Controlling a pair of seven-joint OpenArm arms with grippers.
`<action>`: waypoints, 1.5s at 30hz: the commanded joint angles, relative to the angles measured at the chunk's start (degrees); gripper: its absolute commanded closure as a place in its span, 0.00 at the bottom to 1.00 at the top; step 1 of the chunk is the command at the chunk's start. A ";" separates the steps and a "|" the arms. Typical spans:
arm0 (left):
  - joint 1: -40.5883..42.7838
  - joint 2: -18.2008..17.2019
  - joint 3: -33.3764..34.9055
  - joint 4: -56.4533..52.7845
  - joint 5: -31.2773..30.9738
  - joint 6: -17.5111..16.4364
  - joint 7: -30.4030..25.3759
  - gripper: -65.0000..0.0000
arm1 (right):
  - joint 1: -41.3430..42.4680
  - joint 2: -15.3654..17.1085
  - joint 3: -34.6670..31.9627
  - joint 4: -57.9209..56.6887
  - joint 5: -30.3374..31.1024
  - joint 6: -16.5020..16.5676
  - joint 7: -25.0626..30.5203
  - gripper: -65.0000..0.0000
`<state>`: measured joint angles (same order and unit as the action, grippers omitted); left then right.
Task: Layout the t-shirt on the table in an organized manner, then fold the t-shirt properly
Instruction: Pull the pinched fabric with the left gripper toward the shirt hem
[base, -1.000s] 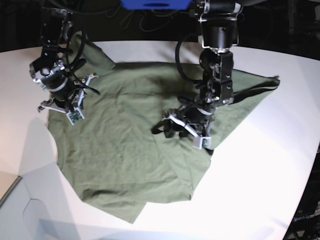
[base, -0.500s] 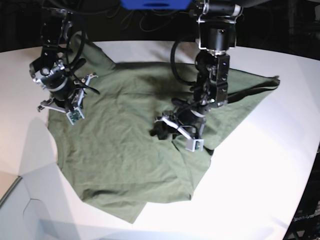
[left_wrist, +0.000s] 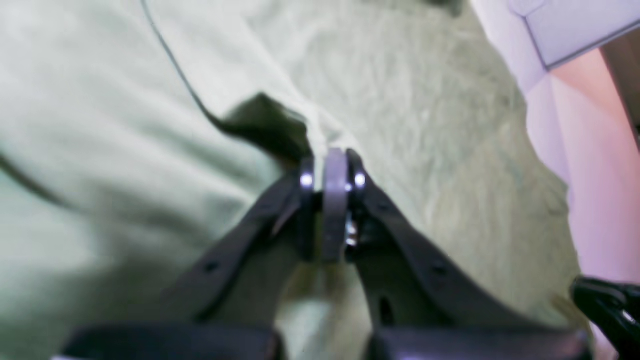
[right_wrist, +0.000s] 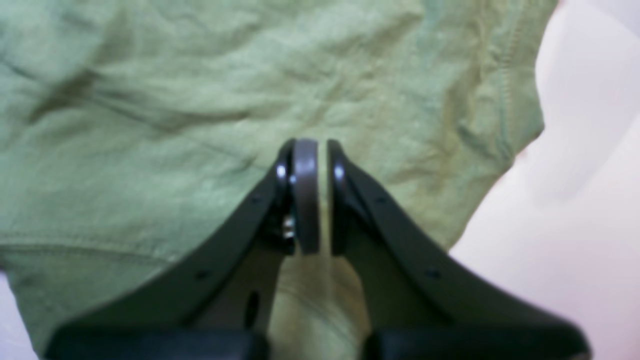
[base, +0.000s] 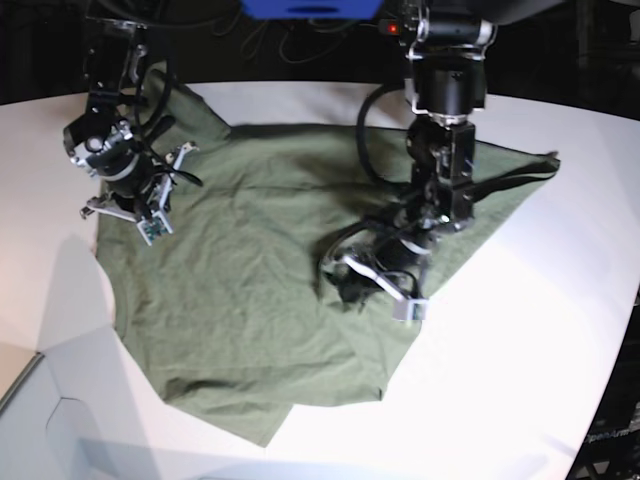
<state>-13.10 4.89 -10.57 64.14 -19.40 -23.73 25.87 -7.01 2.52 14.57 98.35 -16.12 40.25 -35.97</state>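
The olive-green t-shirt (base: 250, 300) lies spread and wrinkled on the white table (base: 520, 380). My left gripper (base: 345, 283) is down on the shirt's right-middle, near its lower right edge. In the left wrist view the left gripper (left_wrist: 332, 165) is shut, with a raised ridge of t-shirt (left_wrist: 400, 100) cloth caught at its tips. My right gripper (base: 152, 205) sits at the shirt's upper left edge. The right wrist view shows the right gripper (right_wrist: 317, 150) shut and empty above t-shirt (right_wrist: 200, 100) cloth, green fabric showing in the thin slit between the pads.
A pale grey panel (base: 40, 420) meets the table's front left corner and also shows as the panel (left_wrist: 575, 30) in the left wrist view. Dark space with cables lies behind the table. A blue object (base: 310, 8) hangs at the top centre.
My left gripper closed over the last second and pulled a little toward the front right, bunching cloth at its tips. The right gripper stayed shut and barely moved.
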 joint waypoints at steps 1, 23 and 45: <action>-3.38 -1.15 -0.82 1.93 -0.95 -0.14 -2.09 1.00 | 0.72 0.42 0.25 1.22 0.43 -0.25 1.02 0.96; -44.08 -20.93 6.92 -47.04 4.41 -0.05 -22.92 0.99 | 0.19 2.71 0.33 1.04 0.34 -0.25 0.76 0.96; -42.24 -24.18 10.96 -46.78 6.61 17.26 -28.99 0.61 | -3.50 2.79 2.36 6.05 0.34 -0.25 0.67 0.96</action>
<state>-53.95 -18.48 0.51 16.67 -13.04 -6.46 -2.39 -11.03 4.75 16.62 103.31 -16.12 40.23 -36.21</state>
